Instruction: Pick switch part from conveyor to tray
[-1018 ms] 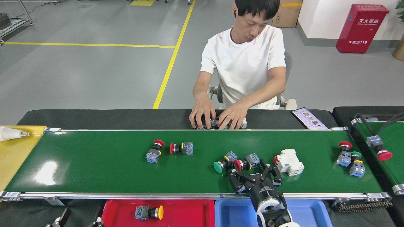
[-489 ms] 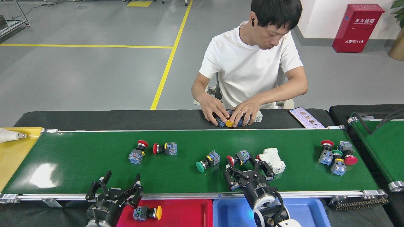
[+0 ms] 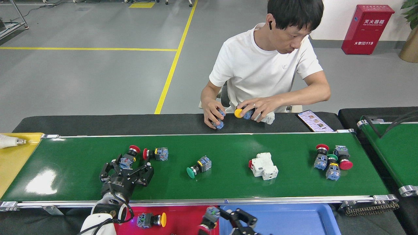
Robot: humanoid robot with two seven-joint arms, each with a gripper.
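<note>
The conveyor (image 3: 81,182) carries several switch parts. My left gripper (image 3: 128,167) is open low over the belt, its fingers on either side of a red-capped switch part (image 3: 128,157). At the bottom edge my right gripper (image 3: 218,218) is shut on a switch part (image 3: 212,213) with a blue-grey body, held over the seam between the red tray (image 3: 186,217) and the blue tray (image 3: 294,218). A yellow-capped switch part (image 3: 152,220) lies in the red tray.
Also on the belt are another red-capped part (image 3: 156,153), a green-capped part (image 3: 198,167), a white breaker (image 3: 264,165) and a cluster of parts (image 3: 331,160) at the right. A person's hands (image 3: 251,109) handle parts behind the belt, beside a phone (image 3: 315,120). A yellow tray (image 3: 13,160) sits at the left.
The belt carried the parts leftward. My right gripper took the red-capped part beside the breaker and pulled back over the trays. My left gripper moved onto the belt around the leftmost part.
</note>
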